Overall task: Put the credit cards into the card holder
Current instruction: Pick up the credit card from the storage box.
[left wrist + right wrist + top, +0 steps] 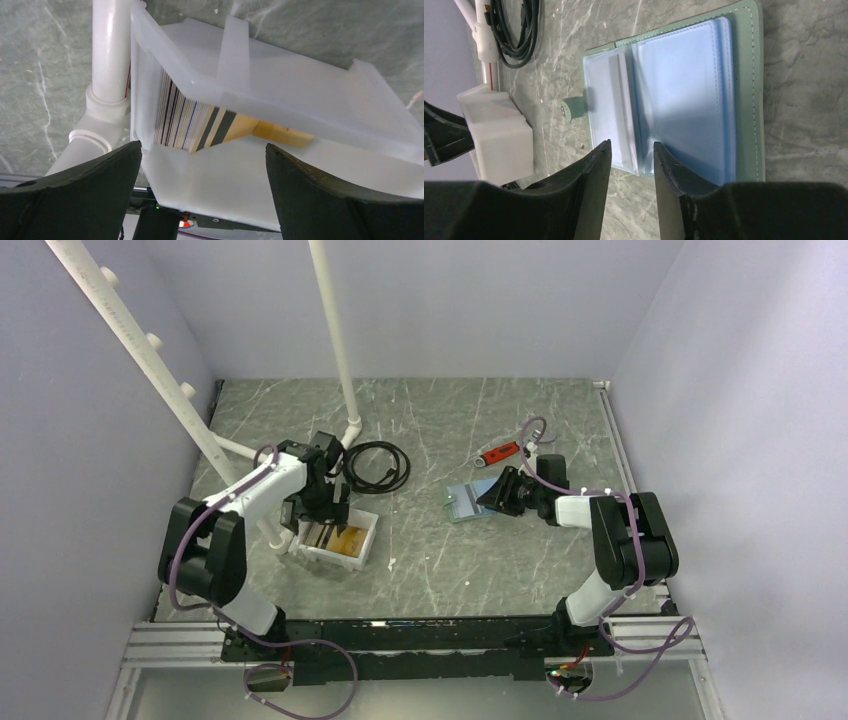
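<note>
Credit cards (185,120) look stiff, slick: pinch 1 edge. Left end effector (202,147) wide open, right end effector (631,145) half-open.

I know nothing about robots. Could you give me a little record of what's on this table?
cards: on edge in the white tray
holder: lying open, visible pockets empty
left gripper: jaws wide, above the cards
right gripper: jaws apart, at the holder's edge
also: wrench, cable
</note>
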Robot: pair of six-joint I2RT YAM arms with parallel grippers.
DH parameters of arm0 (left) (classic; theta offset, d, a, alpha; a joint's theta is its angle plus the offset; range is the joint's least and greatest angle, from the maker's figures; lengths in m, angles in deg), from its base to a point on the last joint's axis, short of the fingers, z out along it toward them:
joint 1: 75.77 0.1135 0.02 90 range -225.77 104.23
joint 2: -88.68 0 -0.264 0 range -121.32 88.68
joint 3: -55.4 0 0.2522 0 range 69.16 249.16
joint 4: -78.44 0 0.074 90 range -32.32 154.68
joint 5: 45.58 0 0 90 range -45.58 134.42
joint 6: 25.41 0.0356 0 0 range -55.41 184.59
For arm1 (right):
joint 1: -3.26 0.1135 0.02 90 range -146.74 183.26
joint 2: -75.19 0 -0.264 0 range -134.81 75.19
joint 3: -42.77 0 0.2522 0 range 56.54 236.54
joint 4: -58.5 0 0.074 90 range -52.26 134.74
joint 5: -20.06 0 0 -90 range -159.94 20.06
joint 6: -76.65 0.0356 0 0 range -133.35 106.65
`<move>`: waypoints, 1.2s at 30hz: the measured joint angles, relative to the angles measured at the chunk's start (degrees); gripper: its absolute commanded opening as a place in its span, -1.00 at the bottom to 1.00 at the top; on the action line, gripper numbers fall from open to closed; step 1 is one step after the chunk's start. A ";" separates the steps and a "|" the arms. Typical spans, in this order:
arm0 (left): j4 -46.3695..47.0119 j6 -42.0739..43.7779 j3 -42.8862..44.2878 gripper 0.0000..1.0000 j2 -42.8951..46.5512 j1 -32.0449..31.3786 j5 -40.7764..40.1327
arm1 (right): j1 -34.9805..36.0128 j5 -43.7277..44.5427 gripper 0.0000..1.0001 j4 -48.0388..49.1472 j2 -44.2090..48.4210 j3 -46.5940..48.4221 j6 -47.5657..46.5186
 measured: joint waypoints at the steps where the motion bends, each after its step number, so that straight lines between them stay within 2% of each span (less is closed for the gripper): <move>1: 0.55 0.15 -0.57 0.99 -0.35 0.11 0.00 | -0.02 -0.13 -0.21 0.15 0.00 -0.02 0.00; 10: 1.22 1.44 -0.35 0.97 -7.52 0.70 0.11 | -0.04 -0.66 -0.21 1.60 0.00 -0.81 0.04; 17: 0.59 0.96 1.33 0.23 -9.16 0.48 -0.85 | -0.04 -0.72 -0.20 1.84 0.00 -0.94 0.04; 21: 0.63 -0.39 0.63 -0.03 -7.32 0.20 -2.84 | -0.04 -0.74 -0.20 1.97 0.00 -1.01 0.07; 23: 0.83 -1.27 0.15 -0.08 -5.95 0.13 -4.15 | -0.04 -0.79 -0.21 2.10 0.00 -1.07 0.11; 25: 1.22 -1.73 -0.31 -0.09 -4.46 -0.04 -5.18 | -0.04 -0.79 -0.21 2.14 0.00 -1.07 0.26; 29: 2.25 -1.97 -1.40 0.04 -1.73 -0.17 -7.10 | -0.04 -0.83 -0.21 2.49 0.00 -1.25 0.37; 33: 2.89 -2.10 -1.86 0.34 -1.46 -0.15 -7.37 | -0.04 -0.87 -0.21 2.51 0.00 -1.27 0.42; 36: 3.02 -2.56 -1.92 0.40 -1.62 -0.17 -7.78 | -0.04 -0.92 -0.21 2.54 -0.02 -1.29 0.42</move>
